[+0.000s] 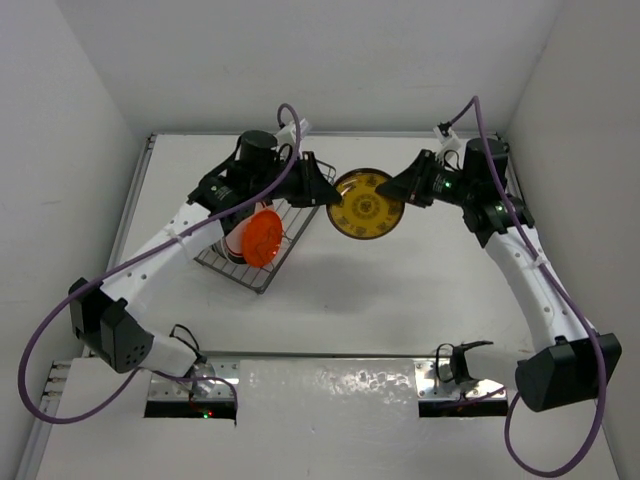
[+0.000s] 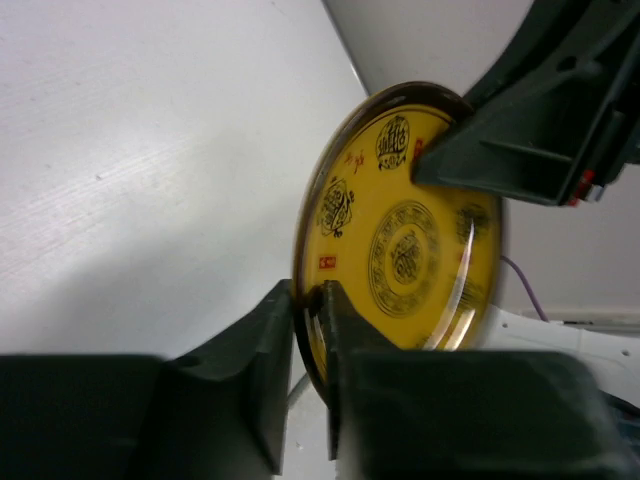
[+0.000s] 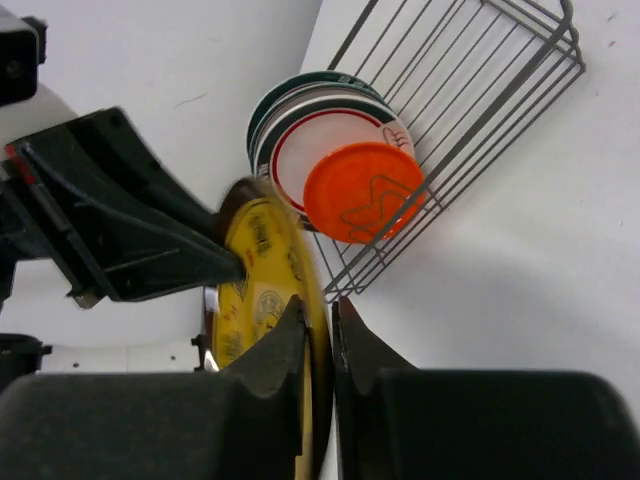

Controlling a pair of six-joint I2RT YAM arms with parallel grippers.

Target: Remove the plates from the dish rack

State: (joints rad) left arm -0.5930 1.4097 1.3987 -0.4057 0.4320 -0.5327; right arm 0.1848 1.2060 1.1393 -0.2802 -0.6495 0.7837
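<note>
The yellow-gold patterned plate (image 1: 367,205) hangs on edge above the table between both grippers. My left gripper (image 1: 326,192) pinches its left rim; in the left wrist view the fingers close on the rim (image 2: 310,300) of the plate (image 2: 410,250). My right gripper (image 1: 397,190) is closed around the opposite rim (image 3: 322,318) of the plate (image 3: 262,270). The dark wire dish rack (image 1: 262,278) lies left of it, holding the orange plate (image 1: 264,238) and, behind it, the white plate with a teal-and-red rim (image 3: 300,140). More plates are stacked behind, mostly hidden.
The rack (image 3: 480,90) lies tilted under the left arm. White walls enclose the table on the left, back and right. The arm bases and metal mounts are at the near edge.
</note>
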